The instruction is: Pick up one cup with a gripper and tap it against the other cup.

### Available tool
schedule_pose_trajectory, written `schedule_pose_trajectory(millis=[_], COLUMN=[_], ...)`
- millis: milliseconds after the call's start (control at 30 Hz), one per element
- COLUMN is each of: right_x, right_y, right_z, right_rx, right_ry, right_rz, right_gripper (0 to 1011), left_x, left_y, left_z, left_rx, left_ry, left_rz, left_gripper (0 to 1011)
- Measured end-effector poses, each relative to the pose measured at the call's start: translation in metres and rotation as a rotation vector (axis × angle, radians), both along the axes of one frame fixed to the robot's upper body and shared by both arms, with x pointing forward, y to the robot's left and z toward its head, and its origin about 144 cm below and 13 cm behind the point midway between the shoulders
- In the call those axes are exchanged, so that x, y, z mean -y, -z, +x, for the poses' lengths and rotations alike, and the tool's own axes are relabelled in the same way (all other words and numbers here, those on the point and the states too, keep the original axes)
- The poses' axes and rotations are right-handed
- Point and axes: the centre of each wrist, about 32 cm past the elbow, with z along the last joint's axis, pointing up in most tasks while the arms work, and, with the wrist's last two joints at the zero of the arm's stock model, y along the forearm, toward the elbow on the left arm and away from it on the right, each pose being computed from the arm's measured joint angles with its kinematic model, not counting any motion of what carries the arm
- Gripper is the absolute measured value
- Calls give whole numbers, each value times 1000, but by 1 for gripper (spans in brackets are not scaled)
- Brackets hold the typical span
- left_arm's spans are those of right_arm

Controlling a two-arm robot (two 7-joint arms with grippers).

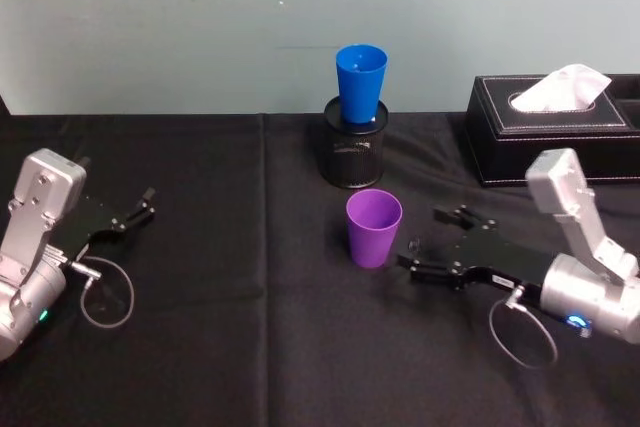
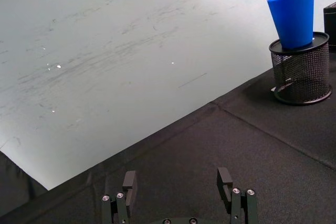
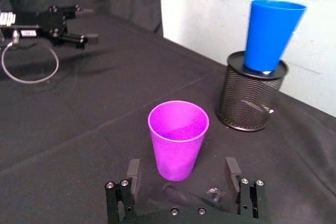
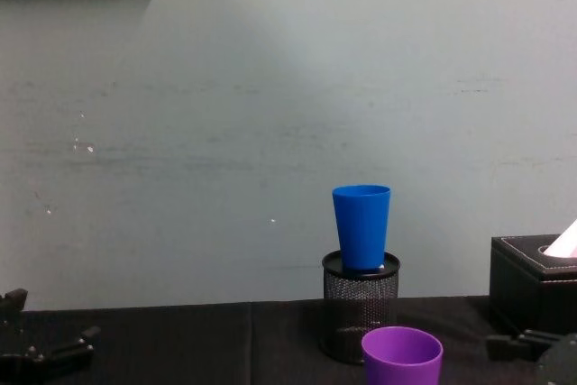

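Right gripper (image 1: 430,240), fingers spread wide, lies low over the black tablecloth (image 1: 250,347), just beside the upright purple cup (image 1: 374,230) without touching it. Behind them, the blue cup (image 1: 361,82) stands on top of the upturned mesh pen holder (image 1: 353,155). Left gripper (image 1: 135,210), fingers apart, is parked far left.

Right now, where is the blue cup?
In the head view, the blue cup stands upright on top of the upturned black mesh pen holder at centre back, behind the purple cup.

A black mesh pen holder (image 1: 353,155) is set near the back of the black-clothed table (image 1: 220,337) — a black tissue box (image 1: 550,142) is placed to its right, white tissue (image 1: 567,87) raised from its slot.
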Motion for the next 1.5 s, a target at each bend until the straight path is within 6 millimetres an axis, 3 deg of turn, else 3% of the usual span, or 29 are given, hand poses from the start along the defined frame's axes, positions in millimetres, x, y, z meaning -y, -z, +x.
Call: schedule_pose_trajectory(millis=[800, 1500], right_x=[-37, -43], right_y=[4, 17], right_z=[34, 42], right_rx=[-57, -86], right_ry=[-33, -16], right_rz=[21, 74], right_gripper=[1003, 1003], left_x=[0, 0], left_y=[0, 0], left_z=[0, 0], left_rx=[0, 0], left_ry=[0, 0], left_rz=[0, 0], left_gripper=[1000, 1000])
